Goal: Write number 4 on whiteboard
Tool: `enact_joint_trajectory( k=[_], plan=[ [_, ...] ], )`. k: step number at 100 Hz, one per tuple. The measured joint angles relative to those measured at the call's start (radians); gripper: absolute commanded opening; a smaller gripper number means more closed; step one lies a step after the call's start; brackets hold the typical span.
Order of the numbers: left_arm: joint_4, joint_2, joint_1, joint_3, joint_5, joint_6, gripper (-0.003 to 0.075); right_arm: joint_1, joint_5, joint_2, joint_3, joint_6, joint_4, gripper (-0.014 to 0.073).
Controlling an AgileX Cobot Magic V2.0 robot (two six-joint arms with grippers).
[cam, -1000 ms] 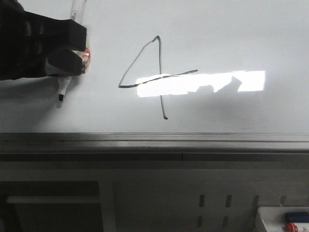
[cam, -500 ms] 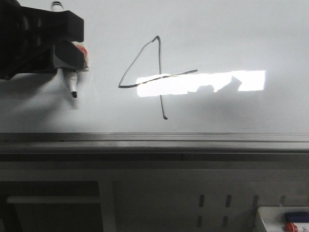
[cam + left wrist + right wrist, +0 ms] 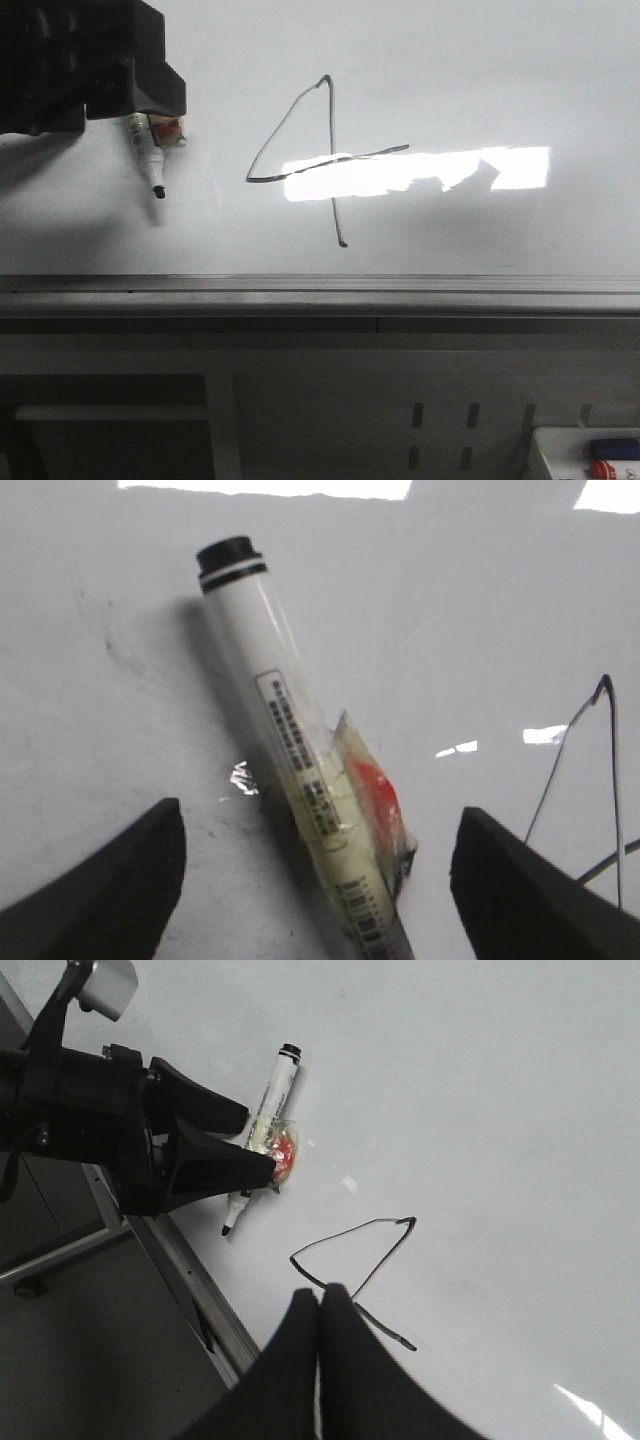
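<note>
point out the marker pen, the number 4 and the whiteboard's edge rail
marker pen [image 3: 285,705], left wrist view, white barrel
number 4 [image 3: 333,190], front view, vertical stem
whiteboard edge rail [image 3: 400,297], front view, grey metal strip

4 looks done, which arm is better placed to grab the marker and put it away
Left, most likely. Its open claw straddles the marker, whereas the right claw is shut and sits over by the number 4.

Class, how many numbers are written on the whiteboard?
1: the 4 near the whiteboard's middle, right of the marker. The board runs past the views, so more could be hidden.
</note>
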Motion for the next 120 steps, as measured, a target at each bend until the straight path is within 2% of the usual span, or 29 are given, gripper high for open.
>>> enact_joint_trajectory(
  k=[18, 25, 37, 58, 73, 86, 120],
  plan=[
    [-0.037, -0.088, 0.004, 0.006, 0.008, 0.000, 0.0553, 0.000, -0.039, -0.028, 0.008, 0.000, 0.001, -0.0064],
    [-0.041, -0.161, 0.006, 0.006, 0.043, 0.008, 0.0525, 0.000, -0.063, -0.066, 0.023, 0.000, 0.001, -0.0064],
    [-0.041, -0.309, 0.006, 0.018, 0.117, 0.056, 0.0360, 0.000, -0.131, -0.180, 0.092, 0.000, -0.017, -0.0064],
    [-0.039, -0.608, 0.006, 0.147, 0.176, 0.165, -0.0024, 0.000, -0.352, -0.454, 0.368, 0.000, -0.037, -0.0064],
    [-0.037, -0.785, 0.006, 0.248, 0.186, 0.181, -0.0020, 0.000, -0.546, -0.650, 0.591, 0.000, -0.037, -0.0064],
    [-0.037, -0.882, 0.006, 0.303, 0.186, 0.185, -0.0020, 0.000, -0.599, -0.770, 0.725, 0.000, -0.037, -0.0064],
    [-0.037, -0.918, 0.006, 0.337, 0.188, 0.185, -0.0020, 0.000, -0.614, -0.837, 0.765, 0.000, -0.037, -0.0064]
  ],
)
